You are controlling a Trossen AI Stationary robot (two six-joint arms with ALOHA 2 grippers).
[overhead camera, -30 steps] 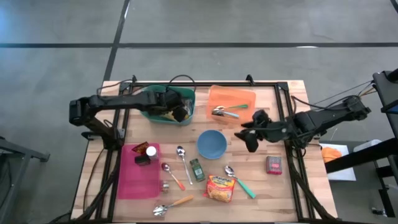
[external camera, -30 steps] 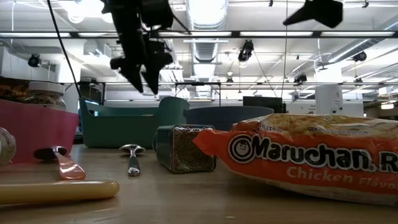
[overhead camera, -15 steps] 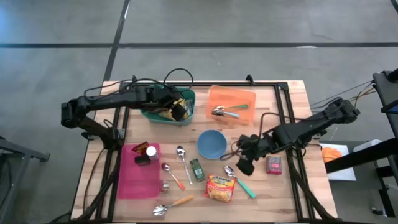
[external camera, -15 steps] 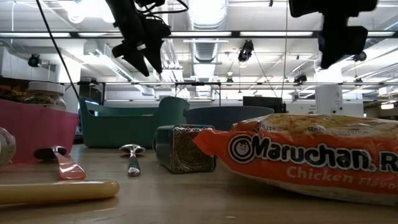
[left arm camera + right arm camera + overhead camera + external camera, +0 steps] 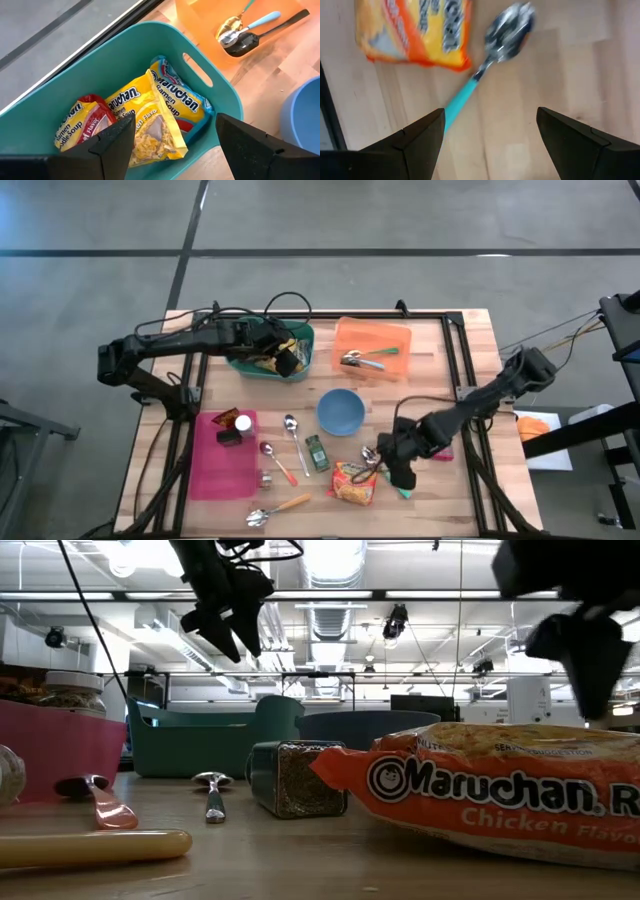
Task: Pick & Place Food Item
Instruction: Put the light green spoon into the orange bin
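While the wooden table (image 5: 460,360) carries many scattered items, the teal bin (image 5: 245,360) at its far left already holds several ramen packets (image 5: 150,120), yellow and red with blue trim. Hovering over that bin, the left gripper (image 5: 283,357) has its fingers spread wide and grips nothing. Near the front edge lies the task's thing, the orange ramen packet (image 5: 353,482): a flat, crinkled orange-and-yellow pouch with a red band, printed "Maruchan" and "Chicken Flavor", lying loose on the wood. Just beside its right edge, the right gripper (image 5: 398,472) hangs above the table, fingers wide apart and empty. Between packet and gripper rests a spoon with a teal handle (image 5: 485,65), its bowl close to the packet's corner.
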